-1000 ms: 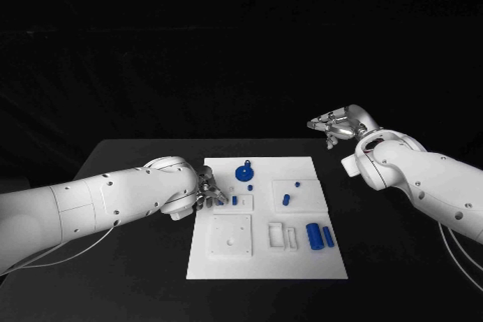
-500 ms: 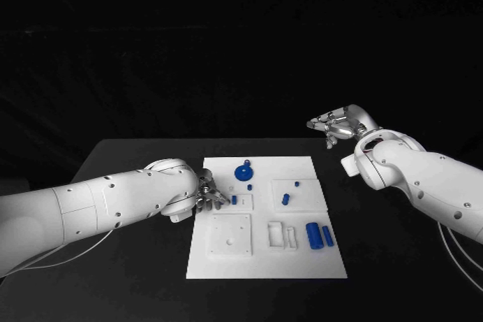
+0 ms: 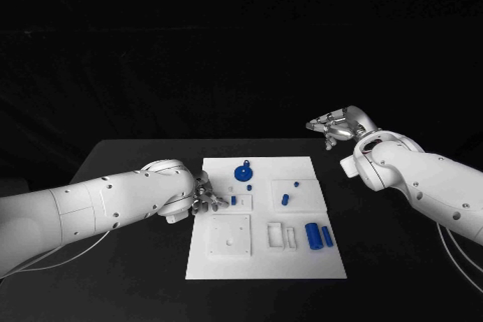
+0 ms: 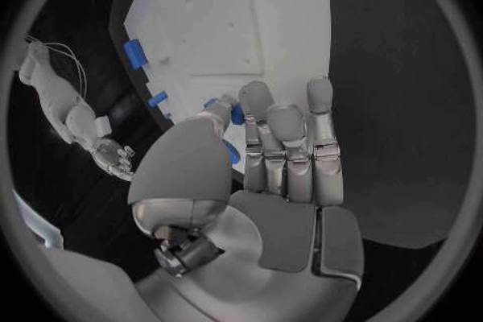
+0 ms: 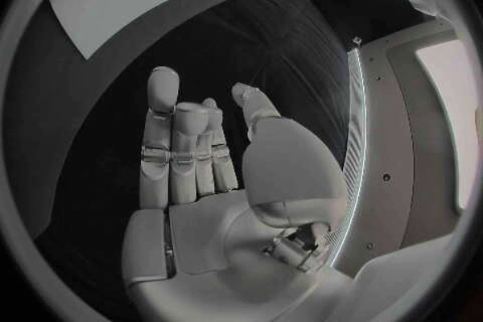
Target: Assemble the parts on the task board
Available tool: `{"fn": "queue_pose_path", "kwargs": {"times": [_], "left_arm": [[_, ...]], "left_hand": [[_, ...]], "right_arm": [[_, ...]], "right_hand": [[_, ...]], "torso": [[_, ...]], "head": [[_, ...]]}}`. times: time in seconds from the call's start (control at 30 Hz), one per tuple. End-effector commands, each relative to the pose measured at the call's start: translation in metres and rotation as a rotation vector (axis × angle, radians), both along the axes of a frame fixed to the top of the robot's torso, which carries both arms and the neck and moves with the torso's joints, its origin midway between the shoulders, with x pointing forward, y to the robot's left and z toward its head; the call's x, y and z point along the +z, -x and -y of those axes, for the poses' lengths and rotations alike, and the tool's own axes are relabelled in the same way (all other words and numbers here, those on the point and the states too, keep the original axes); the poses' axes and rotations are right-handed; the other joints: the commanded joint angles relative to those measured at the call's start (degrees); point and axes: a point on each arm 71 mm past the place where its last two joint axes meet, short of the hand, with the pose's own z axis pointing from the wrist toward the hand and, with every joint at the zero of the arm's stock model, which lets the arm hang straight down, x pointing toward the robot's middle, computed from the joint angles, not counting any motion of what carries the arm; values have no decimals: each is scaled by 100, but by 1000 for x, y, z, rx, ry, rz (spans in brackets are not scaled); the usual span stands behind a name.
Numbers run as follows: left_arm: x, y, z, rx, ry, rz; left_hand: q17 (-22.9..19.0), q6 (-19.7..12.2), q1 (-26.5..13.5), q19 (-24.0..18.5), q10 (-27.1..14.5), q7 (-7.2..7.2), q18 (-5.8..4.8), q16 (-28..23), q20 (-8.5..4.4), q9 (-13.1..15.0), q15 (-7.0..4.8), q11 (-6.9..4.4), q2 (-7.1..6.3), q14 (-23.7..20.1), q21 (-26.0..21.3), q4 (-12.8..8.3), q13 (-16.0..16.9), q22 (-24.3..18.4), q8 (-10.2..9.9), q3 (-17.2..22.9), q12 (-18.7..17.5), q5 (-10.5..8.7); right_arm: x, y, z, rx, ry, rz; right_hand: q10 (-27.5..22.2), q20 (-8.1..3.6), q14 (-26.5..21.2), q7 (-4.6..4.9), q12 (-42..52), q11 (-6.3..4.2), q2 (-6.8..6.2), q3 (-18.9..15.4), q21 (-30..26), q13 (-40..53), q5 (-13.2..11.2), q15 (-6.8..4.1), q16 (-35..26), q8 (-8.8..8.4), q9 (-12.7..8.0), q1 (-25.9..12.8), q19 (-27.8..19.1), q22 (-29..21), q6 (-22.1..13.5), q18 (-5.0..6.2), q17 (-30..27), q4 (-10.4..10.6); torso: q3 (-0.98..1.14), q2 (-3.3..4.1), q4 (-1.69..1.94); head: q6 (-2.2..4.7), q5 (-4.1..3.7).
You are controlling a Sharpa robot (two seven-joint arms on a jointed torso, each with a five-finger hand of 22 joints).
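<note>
Head view, nearest first: at the lower right of the task board [image 3: 264,266] two blue cylinders [image 3: 318,235] are seen lying side by side, their long axes running up and down the frame, with a white square block [image 3: 230,235] just to their left and small white frames between. Nothing is touched by a hand there.

Further up, at the board's left edge in the middle of the frame, the left hand [image 3: 204,195] is held low over the board. Just to its right a small blue part [image 3: 234,200] is seen, very close to the fingertips. In the left wrist view the fingers [image 4: 286,137] are held close together and extended, the thumb bent toward them, and a blue piece [image 4: 229,111] shows at the thumb tip, with a second patch of blue lower beside the thumb; whether it is pinched or merely lies behind the thumb cannot be told. From this hand the part is judged to lie toward the picture's right and slightly ahead, so the coming move is judged to turn on that short reach.

Beyond, near the board's middle, a short blue peg [image 3: 285,199] lies tilted on a raised white square, and a blue round knob [image 3: 243,172] stands toward the upper part of the board.

Farthest, at the upper right of the frame and well off the board, the right hand [image 3: 337,125] is raised. In the right wrist view its fingers [image 5: 181,149] are straight and together, the thumb apart, and nothing is held. The left hand is plainly the nearer to the parts.
</note>
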Motion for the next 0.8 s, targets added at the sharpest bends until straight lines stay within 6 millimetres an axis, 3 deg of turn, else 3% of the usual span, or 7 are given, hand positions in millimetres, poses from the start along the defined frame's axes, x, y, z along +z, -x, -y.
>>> {"fn": "queue_pose_path", "kwargs": {"times": [0.03, 0.1, 0.13, 0.17, 0.23, 0.53, 0.8], "left_arm": [[-2, 1, -3, -3, -9, -9], [-2, 1, -4, -3, -5, -9], [-2, 1, -4, -4, -2, -10], [-2, 2, -4, -4, 1, -10], [-2, 2, -5, -2, 9, -11], [1, 9, -10, 14, 67, -29], [17, 7, -14, 46, 158, -32]], "left_hand": [[3, 19, -28, 33, 273, 47, 16, -38, -8, 5, -12, 8, -172, 6, -18, 106, -13, 91, -18, -45, -30, -24], [2, 20, -103, 27, 274, 50, 11, -49, -10, 3, -11, 16, -293, 0, -26, 207, -23, 89, -25, -288, -38, -35], [-3, 2, -22, 21, 273, 55, 10, -63, -7, -1, -9, 16, -245, -5, -36, 266, -32, 86, -38, -873, -50, -23], [-7, 6, 93, 20, 275, 53, 7, -79, -12, -6, -8, 14, -228, -9, -45, 382, -46, 84, -45, -1065, -66, -19], [-25, -39, 120, 0, 267, 77, 1, -125, -8, -13, 1, 37, -292, -38, -70, 422, -76, 74, -70, -1300, -124, -21], [-131, -243, 133, -23, 261, 148, 10, -350, 17, -128, 29, 75, -304, -76, -225, 421, -187, 12, -175, -1370, -390, -20], [-207, -638, 159, -110, 214, 333, -43, -586, 8, -739, 75, 162, -200, -251, -440, 380, -305, -66, -596, -1362, -821, -21]], "right_arm": [[-1, 0, -1, 15, 2, 1], [-1, 0, -1, 15, 2, 1], [-1, 1, -1, 15, 2, 0], [-1, 1, -1, 15, 2, 0], [-2, 1, -1, 15, 2, -1], [-3, 1, 0, 8, 2, -4], [-3, 1, 1, 5, 2, -5]], "right_hand": [[-10, 28, -3, 15, 4, 10, -33, -1, 1, -4, 26, 39, -23, -23, -3, -34, 209, -4, -23, 86, -7, 23], [-10, 28, -3, 15, 4, 10, -33, -1, 1, -4, 26, 39, -23, -23, -3, -34, 209, -4, -23, 86, -7, 23], [-10, 28, -3, 15, 4, 10, -33, -1, 1, -4, 26, 39, -23, -23, -3, -34, 209, -4, -23, 86, -7, 23], [-10, 28, -3, 15, 4, 10, -33, -1, 1, -4, 26, 39, -23, -23, -3, -34, 209, -4, -23, 86, -7, 23], [-10, 28, -3, 15, 4, 10, -33, -1, 1, -4, 26, 39, -23, -23, -3, -34, 209, -4, -23, 86, -7, 23], [-19, 29, -4, 18, -9, 10, -33, -2, -2, -14, 64, 40, -31, -24, -4, -24, 210, -10, -38, 86, -14, 24], [-15, 28, -3, 20, -2, 10, -34, 8, -10, -9, 90, 39, -32, -25, -4, -22, 209, -15, -40, 87, -14, 23]], "torso": [[-1, 2, 5], [-1, 1, 4], [-2, 0, 3], [-1, 0, 3], [-2, 1, 1], [5, -5, 6], [6, -3, -1]], "head": [[5, -6], [12, -11], [11, -13], [11, -14], [7, -16], [2, -27], [23, -34]]}}
